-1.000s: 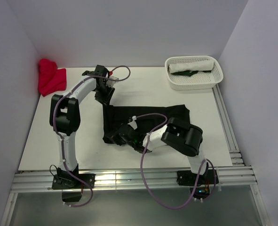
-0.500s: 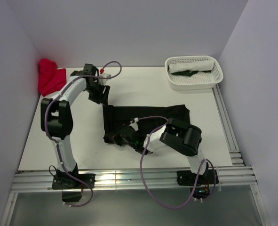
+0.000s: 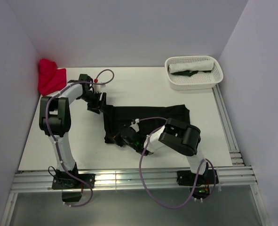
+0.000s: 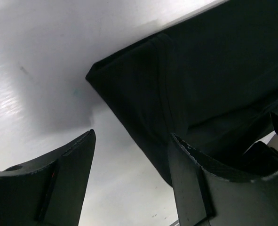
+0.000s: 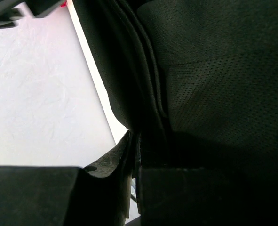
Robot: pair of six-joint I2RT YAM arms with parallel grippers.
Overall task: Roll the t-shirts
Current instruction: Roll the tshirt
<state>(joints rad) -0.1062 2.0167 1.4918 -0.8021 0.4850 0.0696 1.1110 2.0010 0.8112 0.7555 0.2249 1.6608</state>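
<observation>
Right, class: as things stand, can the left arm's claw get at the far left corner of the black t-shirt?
Probably yes. The left claw is open right at that corner of the black t-shirt, with only bare table beside it and nothing lying on the corner.

Top view: looks down from above and behind the arm bases (image 3: 70, 179), far enough off to take in the whole counter (image 3: 143, 87). Left wrist: faces down past the left tool (image 4: 131, 141), close over a corner of the black t-shirt (image 4: 209, 80). Right wrist: sits nearly against that shirt's folded edge. Shares that left edge across all three.
</observation>
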